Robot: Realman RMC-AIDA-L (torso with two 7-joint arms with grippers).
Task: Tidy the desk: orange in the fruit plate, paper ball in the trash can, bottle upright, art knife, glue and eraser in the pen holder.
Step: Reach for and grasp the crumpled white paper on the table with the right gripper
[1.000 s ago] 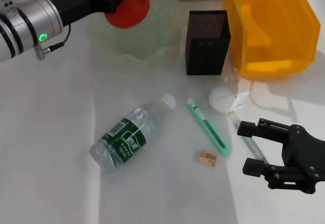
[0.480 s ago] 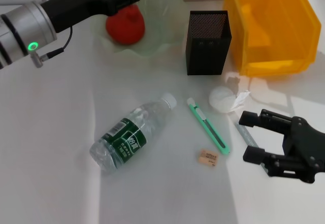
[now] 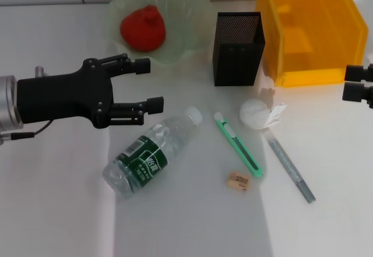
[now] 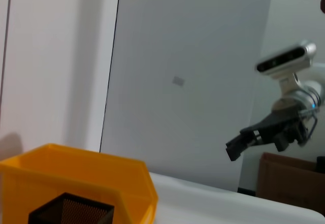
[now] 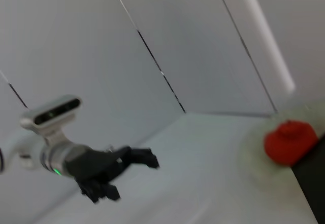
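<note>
The orange rests in the pale green fruit plate at the back left. My left gripper hovers open and empty between the plate and the bottle, which lies on its side. The green art knife, the small eraser and the grey glue stick lie flat right of the bottle. The white paper ball sits in front of the black mesh pen holder. My right gripper is at the right edge, open and empty, beside the yellow trash can.
The pen holder stands close against the trash can's left wall. The left wrist view shows the trash can, the pen holder's rim and the right gripper farther off. Bare desk lies in front and at the left.
The left gripper let go of the orange, which now lies in the plate, and drew back toward the bottle. The right gripper rose from the glue stick to the right edge.
</note>
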